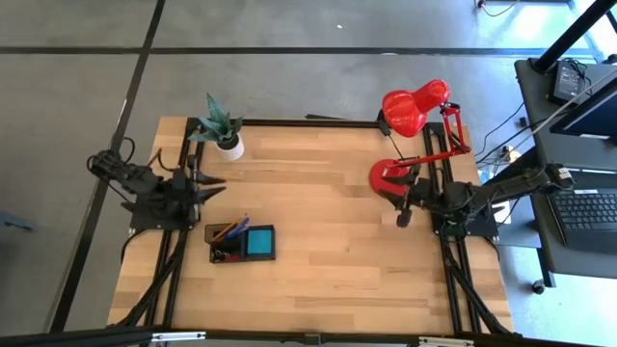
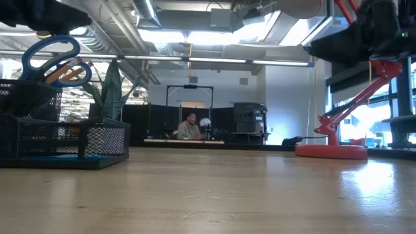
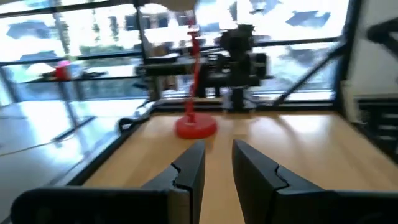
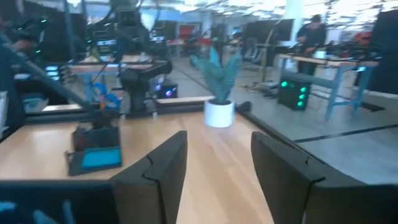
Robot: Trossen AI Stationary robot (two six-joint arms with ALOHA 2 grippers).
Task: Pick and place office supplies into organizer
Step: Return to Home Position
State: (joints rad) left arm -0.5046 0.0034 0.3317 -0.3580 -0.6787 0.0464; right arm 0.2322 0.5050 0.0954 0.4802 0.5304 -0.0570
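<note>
The black mesh organizer (image 1: 241,242) sits on the table left of centre. It holds a blue sticky-note pad (image 1: 260,241), orange pencils (image 1: 228,231) and blue-handled scissors (image 2: 51,54), which stand up out of the organizer (image 2: 58,136) in the low view. No loose supplies show on the tabletop. My left gripper (image 1: 208,188) hovers near the table's left side, just beyond the organizer, mostly closed and empty (image 3: 217,160). My right gripper (image 1: 403,218) hangs at the right side near the lamp base, open and empty (image 4: 219,155); its view shows the organizer (image 4: 94,152) far off.
A potted green plant (image 1: 222,130) stands at the far left corner of the table. A red desk lamp (image 1: 415,120) stands at the far right, its base (image 2: 330,151) on the wood. Bare wood lies between the arms and toward the near edge. A person (image 2: 189,127) sits far behind the table.
</note>
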